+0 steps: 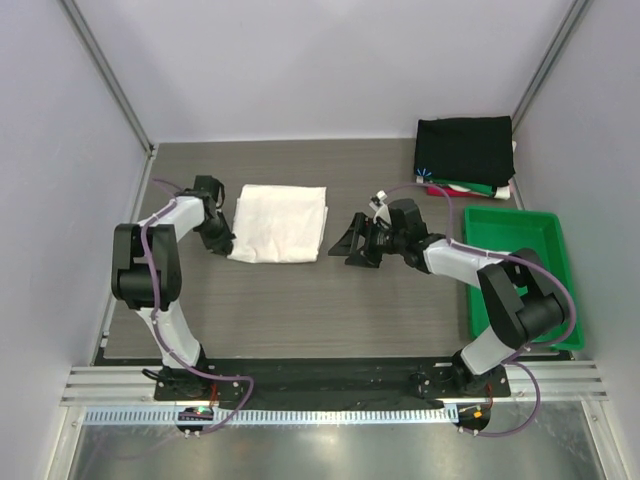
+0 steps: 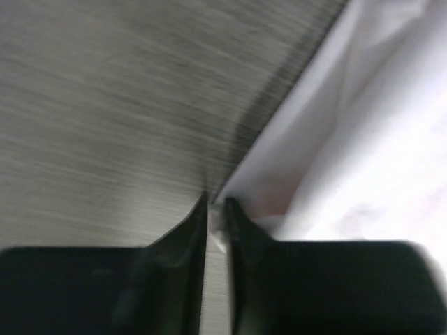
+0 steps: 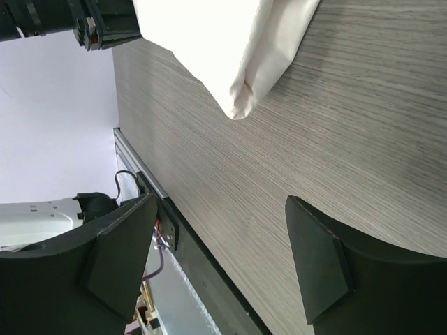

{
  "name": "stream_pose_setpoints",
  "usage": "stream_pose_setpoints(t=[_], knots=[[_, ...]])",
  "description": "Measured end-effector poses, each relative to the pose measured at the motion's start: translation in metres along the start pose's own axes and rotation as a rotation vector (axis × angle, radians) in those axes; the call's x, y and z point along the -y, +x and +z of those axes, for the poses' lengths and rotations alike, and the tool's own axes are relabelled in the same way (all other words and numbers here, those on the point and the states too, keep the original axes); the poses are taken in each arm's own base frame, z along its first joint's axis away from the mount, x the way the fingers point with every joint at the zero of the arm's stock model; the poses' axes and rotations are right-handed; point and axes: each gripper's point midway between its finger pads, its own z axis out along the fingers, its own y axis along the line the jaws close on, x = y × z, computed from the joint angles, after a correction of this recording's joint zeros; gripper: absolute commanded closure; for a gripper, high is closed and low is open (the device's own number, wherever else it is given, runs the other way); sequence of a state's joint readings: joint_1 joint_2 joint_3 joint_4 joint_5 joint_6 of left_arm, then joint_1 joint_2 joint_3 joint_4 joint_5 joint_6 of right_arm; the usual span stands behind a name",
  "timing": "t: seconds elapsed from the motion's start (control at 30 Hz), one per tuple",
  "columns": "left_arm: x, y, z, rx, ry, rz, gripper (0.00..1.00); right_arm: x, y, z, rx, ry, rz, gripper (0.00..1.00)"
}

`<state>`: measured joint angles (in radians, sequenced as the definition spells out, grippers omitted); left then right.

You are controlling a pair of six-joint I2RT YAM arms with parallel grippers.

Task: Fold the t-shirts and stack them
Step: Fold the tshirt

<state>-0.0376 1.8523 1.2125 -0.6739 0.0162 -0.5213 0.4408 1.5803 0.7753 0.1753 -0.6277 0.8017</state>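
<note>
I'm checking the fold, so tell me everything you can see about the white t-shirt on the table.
The white t-shirt is soft cloth folded into a rough rectangle, layered edges showing, no print visible. It lies flat on the grey wood-grain table, left of centre. The left pincer is shut on its near-left corner; the right pincer stands open, apart.

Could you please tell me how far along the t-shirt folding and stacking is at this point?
Done: a stack at the far right, with a black t-shirt on top. In hand: the white t-shirt lies folded mid-table; the left gripper is shut on its left edge, the right gripper open beside it, off the cloth. Left: probably moving it onto the stack.
</note>
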Motion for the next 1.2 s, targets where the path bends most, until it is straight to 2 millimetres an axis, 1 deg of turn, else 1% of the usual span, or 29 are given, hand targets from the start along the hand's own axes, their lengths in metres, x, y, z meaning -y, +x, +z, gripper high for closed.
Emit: stream_pose_setpoints(t=[0.07, 0.1, 0.13, 0.2, 0.23, 0.3, 0.33, 0.37, 0.43, 0.47, 0.53, 0.57, 0.6, 0.67, 0.7, 0.73, 0.77, 0.83, 0.87, 0.93, 0.97, 1.07, 1.13, 1.17, 1.2], knots=[[-0.01, 0.003, -0.002, -0.004, -0.053, -0.018, 0.67, 0.0, 0.0, 0.0, -0.006, 0.008, -0.005, 0.2], [-0.015, 0.004, -0.005, -0.001, -0.083, -0.025, 0.59, -0.001, -0.001, -0.001, -0.009, 0.012, -0.009, 0.21], [-0.021, 0.005, -0.009, 0.003, -0.111, -0.031, 0.58, -0.003, -0.003, -0.001, -0.009, 0.012, -0.013, 0.26], [-0.032, 0.004, -0.024, 0.032, -0.168, -0.053, 0.58, -0.01, -0.008, -0.001, -0.007, 0.008, -0.027, 0.32], [-0.038, 0.002, -0.038, 0.066, -0.197, -0.067, 0.58, -0.016, -0.012, -0.001, -0.004, 0.002, -0.035, 0.36], [-0.042, -0.005, -0.066, 0.14, -0.208, -0.088, 0.59, -0.033, -0.02, 0.001, 0.005, -0.022, -0.063, 0.4], [-0.04, -0.01, -0.083, 0.183, -0.188, -0.103, 0.6, -0.043, -0.024, 0.005, 0.006, -0.038, -0.077, 0.44], [-0.036, -0.016, -0.097, 0.228, -0.158, -0.112, 0.59, -0.054, -0.029, 0.01, 0.008, -0.059, -0.094, 0.44], [-0.021, -0.025, -0.118, 0.304, -0.079, -0.114, 0.58, -0.071, -0.04, 0.024, 0.01, -0.097, -0.108, 0.45], [-0.011, -0.027, -0.126, 0.331, -0.033, -0.103, 0.59, -0.075, -0.045, 0.032, 0.009, -0.108, -0.108, 0.46], [0.018, -0.028, -0.13, 0.35, 0.052, -0.056, 0.61, -0.077, -0.051, 0.052, -0.003, -0.125, -0.094, 0.47], [0.036, -0.027, -0.125, 0.339, 0.098, -0.025, 0.64, -0.075, -0.053, 0.06, -0.008, -0.127, -0.082, 0.47], [0.051, -0.024, -0.118, 0.319, 0.129, 0.003, 0.65, -0.07, -0.055, 0.069, -0.013, -0.125, -0.069, 0.48], [0.076, -0.017, -0.093, 0.257, 0.172, 0.048, 0.68, -0.057, -0.056, 0.086, -0.029, -0.114, -0.033, 0.47], [0.083, -0.012, -0.079, 0.224, 0.177, 0.062, 0.69, -0.049, -0.054, 0.093, -0.039, -0.103, -0.015, 0.47], [0.086, -0.005, -0.061, 0.178, 0.167, 0.071, 0.71, -0.038, -0.051, 0.1, -0.052, -0.085, 0.005, 0.47], [0.084, 0.001, -0.046, 0.141, 0.145, 0.074, 0.72, -0.028, -0.048, 0.105, -0.063, -0.062, 0.021, 0.47], [0.075, 0.012, -0.021, 0.082, 0.093, 0.074, 0.74, -0.007, -0.04, 0.111, -0.076, -0.003, 0.047, 0.47], [0.069, 0.016, -0.012, 0.063, 0.067, 0.072, 0.75, 0.002, -0.036, 0.111, -0.077, 0.026, 0.056, 0.47], [0.056, 0.025, -0.002, 0.039, 0.018, 0.068, 0.77, 0.017, -0.027, 0.109, -0.077, 0.066, 0.067, 0.47], [0.054, 0.026, -0.001, 0.038, 0.012, 0.065, 0.77, 0.023, -0.022, 0.106, -0.073, 0.079, 0.075, 0.47], [0.049, 0.029, -0.002, 0.057, 0.002, 0.055, 0.78, 0.027, -0.01, 0.091, -0.045, 0.106, 0.062, 0.47], [0.044, 0.032, -0.003, 0.078, -0.001, 0.051, 0.78, 0.035, 0.005, 0.081, -0.04, 0.151, 0.07, 0.47], [0.039, 0.035, -0.004, 0.081, -0.008, 0.049, 0.75, 0.037, 0.012, 0.076, -0.043, 0.16, 0.071, 0.46], [0.035, 0.039, -0.006, 0.081, -0.016, 0.05, 0.71, 0.038, 0.017, 0.068, -0.03, 0.178, 0.066, 0.4]])
